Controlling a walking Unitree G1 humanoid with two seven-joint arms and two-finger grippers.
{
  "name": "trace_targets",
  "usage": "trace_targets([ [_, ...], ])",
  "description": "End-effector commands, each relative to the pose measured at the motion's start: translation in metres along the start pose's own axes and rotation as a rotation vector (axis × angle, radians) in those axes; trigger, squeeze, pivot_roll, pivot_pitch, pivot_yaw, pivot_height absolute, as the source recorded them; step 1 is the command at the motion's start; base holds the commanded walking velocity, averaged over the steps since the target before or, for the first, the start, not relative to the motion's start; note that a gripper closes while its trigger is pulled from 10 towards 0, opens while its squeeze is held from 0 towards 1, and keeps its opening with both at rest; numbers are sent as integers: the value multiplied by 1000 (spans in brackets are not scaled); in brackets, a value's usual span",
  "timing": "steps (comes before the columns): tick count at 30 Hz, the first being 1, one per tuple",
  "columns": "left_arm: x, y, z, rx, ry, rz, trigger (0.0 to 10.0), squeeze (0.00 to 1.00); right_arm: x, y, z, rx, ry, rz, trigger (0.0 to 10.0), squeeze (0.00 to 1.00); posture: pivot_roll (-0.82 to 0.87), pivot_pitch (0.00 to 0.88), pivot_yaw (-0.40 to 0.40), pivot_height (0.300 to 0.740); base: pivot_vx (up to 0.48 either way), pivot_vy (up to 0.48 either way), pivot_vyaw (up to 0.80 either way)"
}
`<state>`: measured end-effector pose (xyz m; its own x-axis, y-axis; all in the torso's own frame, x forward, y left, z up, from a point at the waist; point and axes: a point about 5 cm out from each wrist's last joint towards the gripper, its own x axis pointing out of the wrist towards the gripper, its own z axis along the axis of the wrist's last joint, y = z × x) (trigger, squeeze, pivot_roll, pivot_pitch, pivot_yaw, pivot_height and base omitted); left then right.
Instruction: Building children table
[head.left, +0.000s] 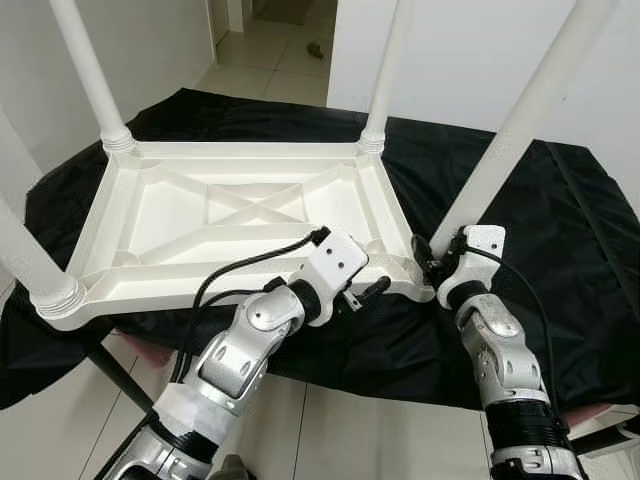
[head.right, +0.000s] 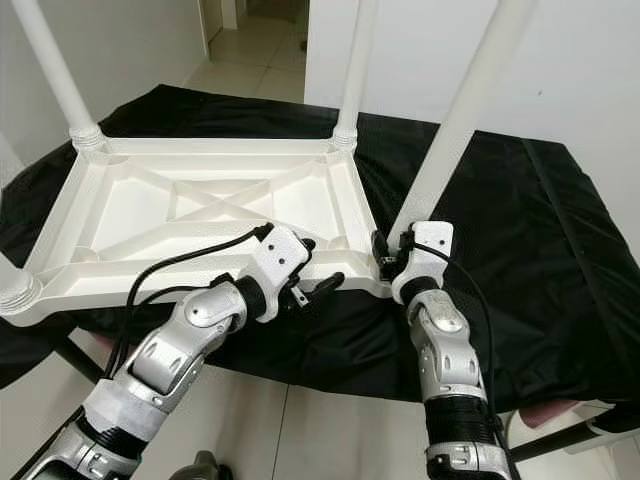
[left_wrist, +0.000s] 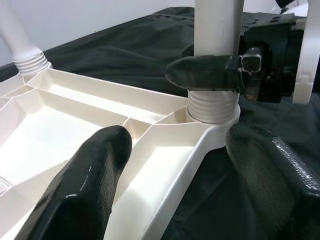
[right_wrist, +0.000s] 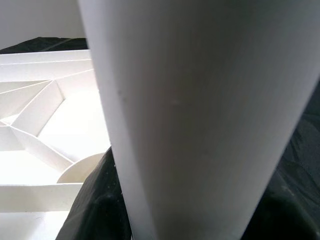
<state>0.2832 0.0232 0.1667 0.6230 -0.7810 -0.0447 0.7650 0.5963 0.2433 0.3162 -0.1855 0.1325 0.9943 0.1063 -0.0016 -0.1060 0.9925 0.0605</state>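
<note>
A white plastic children's table (head.left: 150, 215) lies upside down on a black cloth, its four legs pointing up. My right gripper (head.left: 432, 262) is shut on the near right leg (head.left: 510, 140) just above its threaded socket. In the left wrist view one of the right gripper's fingers (left_wrist: 200, 73) wraps round that leg (left_wrist: 217, 30). The same leg (right_wrist: 200, 100) stands very close in the right wrist view. My left gripper (head.left: 365, 282) is open and straddles the table's near rim beside that corner, one finger inside the frame and one outside.
The black cloth (head.left: 560, 230) covers a low stand whose edge runs just in front of me. The other legs (head.left: 90, 70) (head.left: 388, 70) (head.left: 25, 250) rise at the remaining corners. White walls and a tiled doorway (head.left: 270, 60) lie behind.
</note>
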Motion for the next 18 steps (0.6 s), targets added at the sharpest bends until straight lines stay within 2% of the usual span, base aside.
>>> trace_targets([
  [1,1,0,3,15,-3,-6,10000,0,-10,-9,-31,92,134,-79,10000,0,134,55,-24,740,0,0,0],
  [6,1,-1,3,16,-1,-7,10000,0,-10,-2,-29,85,118,-77,10000,0,134,55,-25,740,0,0,0],
  [11,1,-1,4,14,-4,-5,10000,0,-8,5,-25,86,75,-202,10000,0,134,54,-25,740,0,0,0],
  [15,1,-1,4,14,-4,-5,10000,0,-7,6,-25,89,62,-241,10000,0,133,49,-26,740,0,0,0],
  [18,3,-2,5,12,-9,-9,10000,0,1,16,-22,83,26,-343,10000,0,136,43,-26,740,0,0,0],
])
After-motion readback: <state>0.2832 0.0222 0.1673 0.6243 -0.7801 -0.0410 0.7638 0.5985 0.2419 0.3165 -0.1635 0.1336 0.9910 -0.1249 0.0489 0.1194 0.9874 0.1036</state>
